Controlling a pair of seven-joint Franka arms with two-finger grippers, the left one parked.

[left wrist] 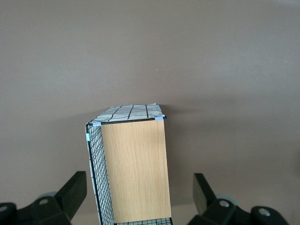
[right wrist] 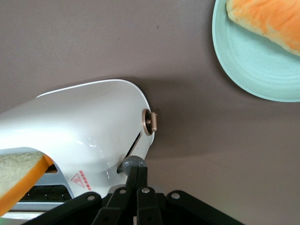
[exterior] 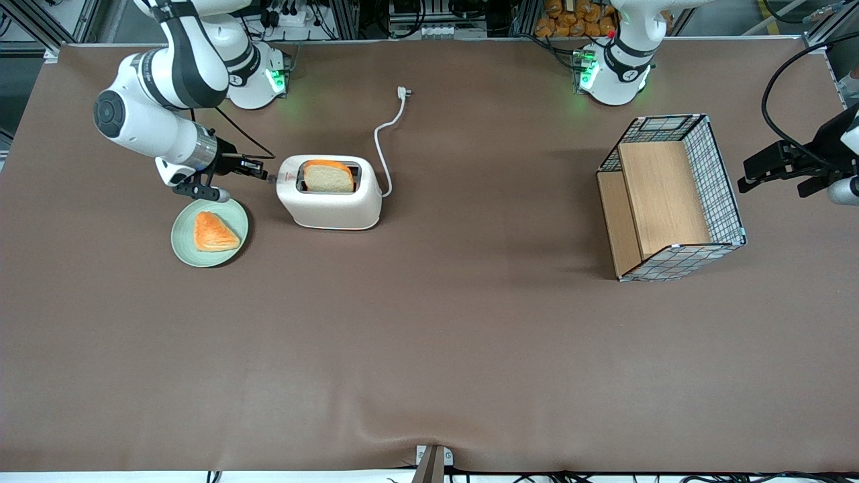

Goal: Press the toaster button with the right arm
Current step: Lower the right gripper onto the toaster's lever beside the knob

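Already the right arm had its gripper at the toaster's narrow end in the front view, a bread slice standing high in the slot and a green plate just beside, nearer the camera. From the left wrist, only a wire basket showed. From the right wrist, the fingers were closed together with nothing between them, tips resting on the toaster button at its slot; a round knob sat nearby. Judging by the raised bread, the press seemed begun, not finished.
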